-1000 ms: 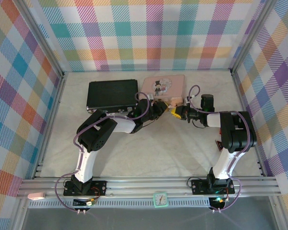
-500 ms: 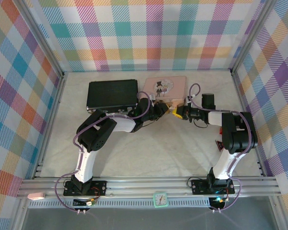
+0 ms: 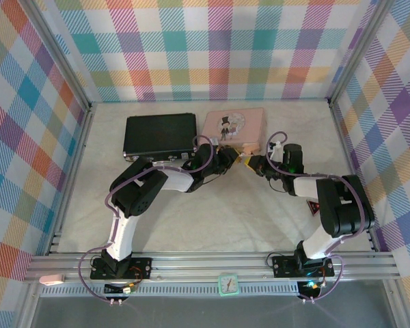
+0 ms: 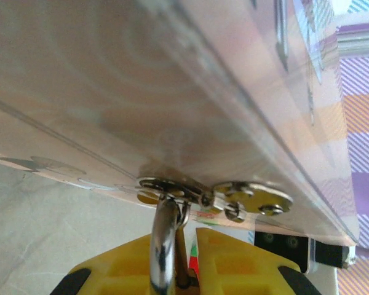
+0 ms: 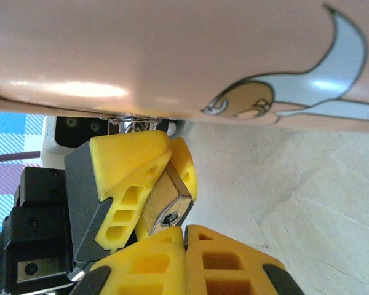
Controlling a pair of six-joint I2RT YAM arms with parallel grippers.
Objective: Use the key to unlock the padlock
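The padlock [image 5: 165, 201], a small brass-coloured block, sits tilted just beside the pink tin [image 5: 172, 55], at its front edge, with its keyhole end turned away from the tin. Its silver shackle [image 4: 164, 246] passes through the tin's metal clasp [image 4: 172, 184].

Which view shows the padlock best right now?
Right wrist: the padlock is close up, body and keyhole visible, clamped in the left jaws. Left wrist shows its shackle through the clasp of the tin. Top view: too small to make out.
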